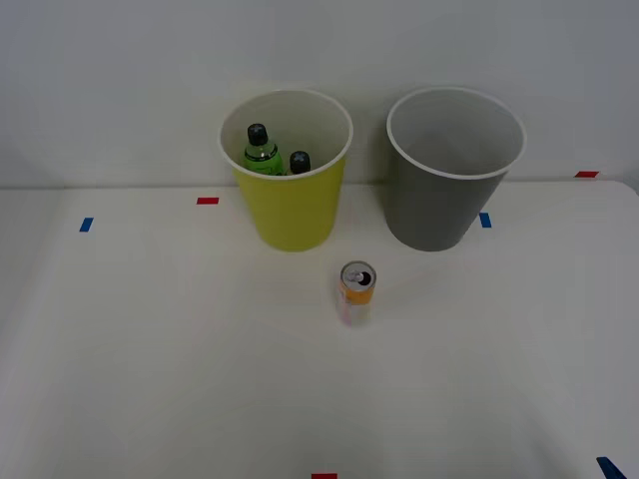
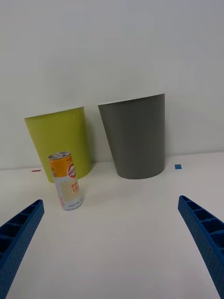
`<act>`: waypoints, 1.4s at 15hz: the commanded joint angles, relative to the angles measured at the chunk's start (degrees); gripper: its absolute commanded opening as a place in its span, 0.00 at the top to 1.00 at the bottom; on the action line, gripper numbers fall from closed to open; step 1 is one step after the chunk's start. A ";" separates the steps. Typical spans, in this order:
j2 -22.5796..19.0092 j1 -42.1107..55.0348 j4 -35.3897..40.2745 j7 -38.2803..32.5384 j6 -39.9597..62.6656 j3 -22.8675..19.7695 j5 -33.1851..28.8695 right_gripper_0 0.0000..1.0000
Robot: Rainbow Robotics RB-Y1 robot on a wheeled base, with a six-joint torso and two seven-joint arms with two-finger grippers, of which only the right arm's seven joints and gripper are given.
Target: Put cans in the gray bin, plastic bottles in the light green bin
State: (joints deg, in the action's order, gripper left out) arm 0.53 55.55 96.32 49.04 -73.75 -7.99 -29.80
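One can on the table, two bottles binned, claw spread.

Orange-yellow can (image 1: pixel 355 292) stands frame centre on the white table (image 1: pixel 150 379), before the gap between the bins; the gray bin's floor is hidden. Light green bin (image 1: pixel 290 200) shows only bottles' (image 1: pixel 262 150) tops. Right gripper's (image 2: pixel 112 247) fingers (image 2: pixel 18 233) apart, cut off; white wall behind.

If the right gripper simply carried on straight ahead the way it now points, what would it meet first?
Probably the gray bin, which stands nearly dead ahead of the open right gripper. The orange-yellow can stands nearer but off to one side, so the jaws would likely pass it; depth is unclear.
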 commanded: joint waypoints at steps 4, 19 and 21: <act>0.00 0.00 0.00 0.01 0.01 -0.01 0.01 0.00; 0.00 0.00 0.00 0.01 0.01 -0.01 0.01 0.00; 0.00 0.00 0.00 0.01 0.01 -0.01 0.01 0.00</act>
State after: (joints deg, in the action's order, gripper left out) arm 0.53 55.55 96.33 49.04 -73.74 -8.00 -29.80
